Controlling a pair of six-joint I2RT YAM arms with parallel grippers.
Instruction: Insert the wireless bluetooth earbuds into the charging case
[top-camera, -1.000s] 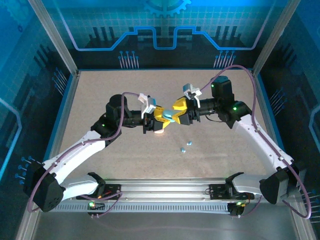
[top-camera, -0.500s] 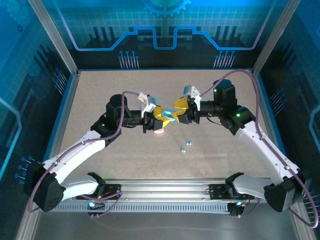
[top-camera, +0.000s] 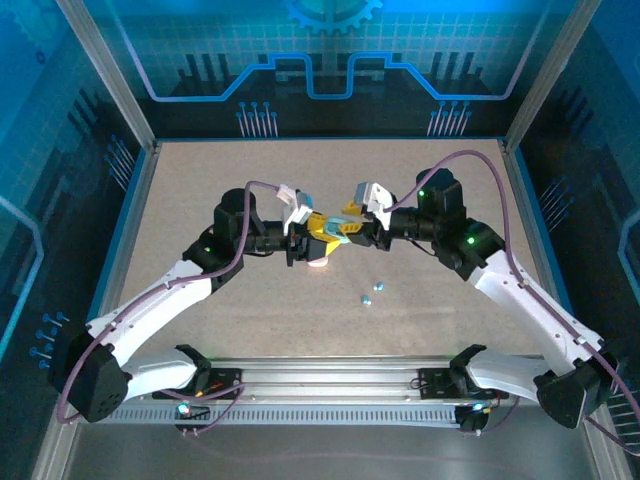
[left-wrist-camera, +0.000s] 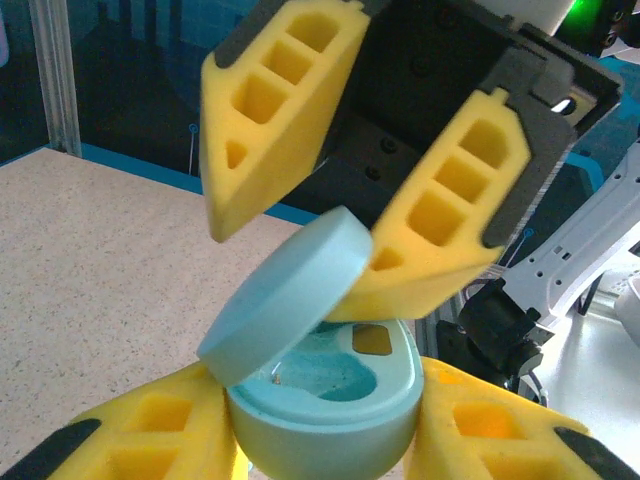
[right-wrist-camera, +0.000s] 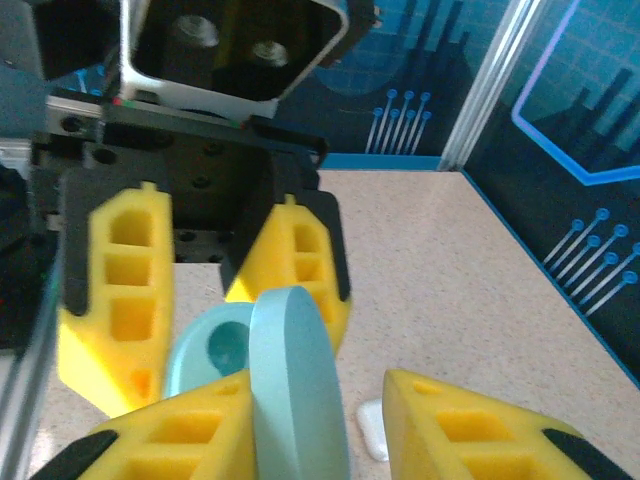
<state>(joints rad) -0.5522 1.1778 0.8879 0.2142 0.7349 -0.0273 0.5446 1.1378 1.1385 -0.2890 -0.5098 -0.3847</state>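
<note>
2 earbuds (top-camera: 365, 298) lie on the table (top-camera: 200, 180), nearside, closest to the right pincer (left-wrist-camera: 300, 250), which straddles the lid (left-wrist-camera: 285, 295) unclenched. Left pincer (top-camera: 322, 235) clenches the open charging case (left-wrist-camera: 330, 420).

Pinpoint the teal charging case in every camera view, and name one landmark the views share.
Top external: the teal charging case sits near the picture's centre, at mid-table.
Left wrist: the case is at bottom centre, its lid hinged half open.
Right wrist: the case is low and left of centre, its lid edge-on to the camera.
Shared landmark: the speckled beige tabletop, seen behind the case in both wrist views.
</note>
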